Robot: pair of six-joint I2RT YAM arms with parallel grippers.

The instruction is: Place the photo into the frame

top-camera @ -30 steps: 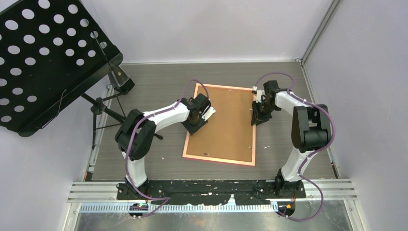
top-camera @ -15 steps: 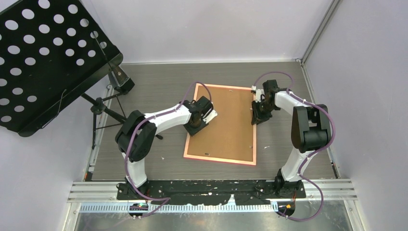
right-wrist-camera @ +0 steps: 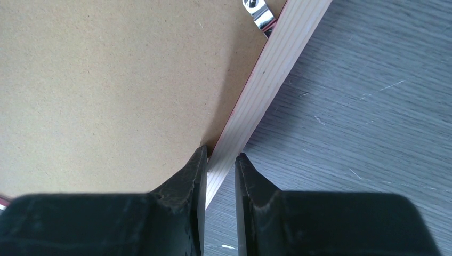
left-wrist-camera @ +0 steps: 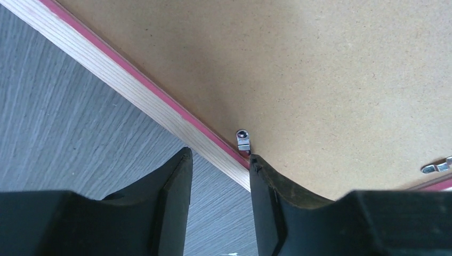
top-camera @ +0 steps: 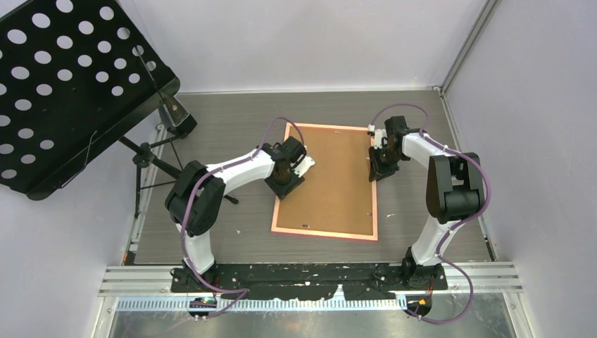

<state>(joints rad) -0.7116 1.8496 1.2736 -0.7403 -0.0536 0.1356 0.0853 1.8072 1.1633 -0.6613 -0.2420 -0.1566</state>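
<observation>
The frame [top-camera: 331,183] lies face down on the grey table, its brown board back up and its thin pink-orange rim around it. The photo is out of view. My left gripper [top-camera: 285,184] [left-wrist-camera: 220,156] is open at the frame's left rim [left-wrist-camera: 133,80]. Its jaws straddle the rim beside a small metal clip [left-wrist-camera: 243,141], with bare table showing between the outer finger and the wood. My right gripper [top-camera: 373,172] [right-wrist-camera: 220,153] is shut on the right rim [right-wrist-camera: 277,69], one finger on the board side and one on the table side.
A black perforated music stand [top-camera: 63,84] on a tripod fills the back left corner. Pale walls close in the table at the back and right. Another metal clip [right-wrist-camera: 258,13] sits further along the right rim.
The frame has turned slightly, its near end shifting right so it lies squarer to the table. The left gripper's jaws have parted a little. The right gripper keeps its hold.
</observation>
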